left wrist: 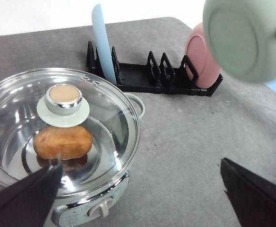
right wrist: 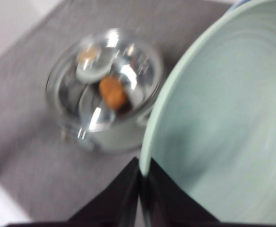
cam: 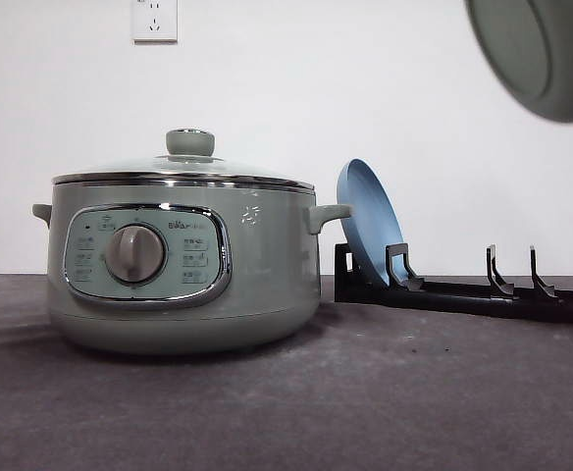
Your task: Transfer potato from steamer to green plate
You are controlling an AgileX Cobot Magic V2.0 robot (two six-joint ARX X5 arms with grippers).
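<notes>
My right pincer (right wrist: 142, 189) is clamped on the rim of the green plate (right wrist: 223, 123), its two dark fingers (right wrist: 119, 198) pressed together with the plate's edge between them, and it holds the plate up in the air, tilted, well above the grey worktop (cam: 414, 392); from the front the plate's underside hangs at the upper right, high over the black dish rack (cam: 463, 289). The potato (left wrist: 62, 142) lies inside the steamer (cam: 183, 260), under the closed glass lid (left wrist: 57, 127) and just beside its green knob (left wrist: 63, 105); the steamer stands on the left of the worktop, well apart from the raised plate. My left pincer (left wrist: 138, 194) hovers over the steamer's near right edge with its jaws spread wide and nothing between them; one dark finger (left wrist: 24, 198) overlaps the pot's near rim in the wrist view, the other (left wrist: 256, 198) is out over bare worktop, and the potato sits just beyond the first finger, beneath the glass. In the rack, a blue plate (cam: 370, 221) leans on edge at the left end, nearest the steamer's side handle (cam: 328, 214), and a pink plate (left wrist: 199, 59) stands at the right end, partly behind the raised green plate.
</notes>
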